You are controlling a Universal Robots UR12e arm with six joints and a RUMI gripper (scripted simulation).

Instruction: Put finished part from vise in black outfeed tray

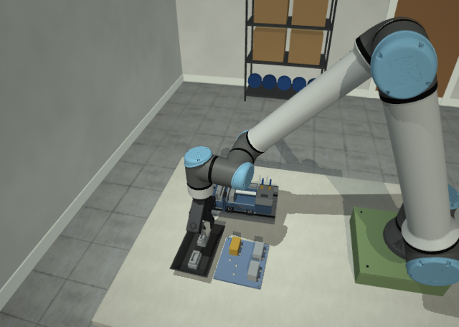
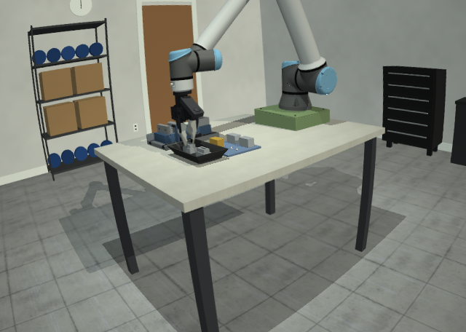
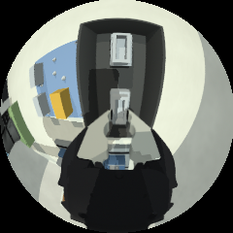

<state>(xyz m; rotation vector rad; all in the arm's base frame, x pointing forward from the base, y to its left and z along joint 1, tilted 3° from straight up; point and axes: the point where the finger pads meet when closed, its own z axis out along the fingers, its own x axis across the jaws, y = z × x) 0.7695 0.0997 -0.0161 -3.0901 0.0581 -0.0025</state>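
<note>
My gripper (image 1: pixel 201 238) (image 2: pixel 186 143) (image 3: pixel 119 110) is shut on the finished part (image 1: pixel 201 240) (image 2: pixel 189 146) (image 3: pixel 119 100), a grey block with a pocket on top. It holds the part low inside the black outfeed tray (image 1: pixel 180 254) (image 2: pixel 216 154) (image 3: pixel 87 63), at the end nearer the vise. A second grey pocketed part (image 1: pixel 193 259) (image 2: pixel 202 151) (image 3: pixel 120 49) lies in the tray's other end, apart from the held one. The blue vise (image 1: pixel 242 201) (image 2: pixel 162 135) stands behind the tray; its jaws look empty.
A blue fixture plate (image 1: pixel 226 272) (image 2: pixel 245 148) (image 3: pixel 58 63) beside the tray carries an orange block (image 1: pixel 235 246) (image 2: pixel 216 140) (image 3: pixel 62 103) and two grey blocks (image 1: pixel 255 260) (image 2: pixel 239 139). The arm's green base (image 1: pixel 370 249) (image 2: pixel 291 116) stands at the table's far side.
</note>
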